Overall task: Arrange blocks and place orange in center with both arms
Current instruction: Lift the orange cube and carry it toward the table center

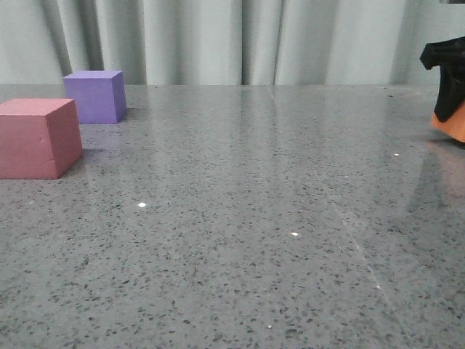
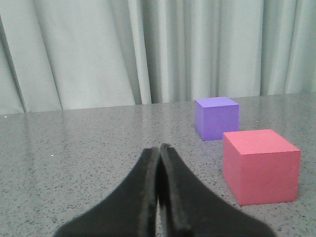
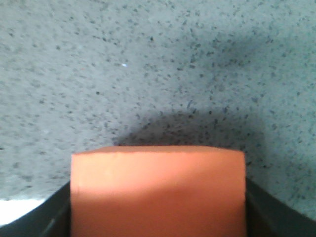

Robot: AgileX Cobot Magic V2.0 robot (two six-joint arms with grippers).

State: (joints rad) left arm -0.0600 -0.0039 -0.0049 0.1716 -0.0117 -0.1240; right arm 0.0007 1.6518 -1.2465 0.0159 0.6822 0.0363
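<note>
On the table [image 1: 254, 218], the pink block [image 1: 38, 138] sits at the far left. The purple block [image 1: 94, 96] stands behind it, slightly to its right, close but apart. The orange block [image 1: 452, 122] is at the far right edge, between the right gripper's [image 3: 158, 217] fingers, well apart from the other two.

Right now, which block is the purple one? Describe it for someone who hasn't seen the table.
On the speckled grey table, look to the far left near the pale curtain. The purple foam cube sits just behind the dusty pink foam cube, a gap between them; it alone is violet.
</note>
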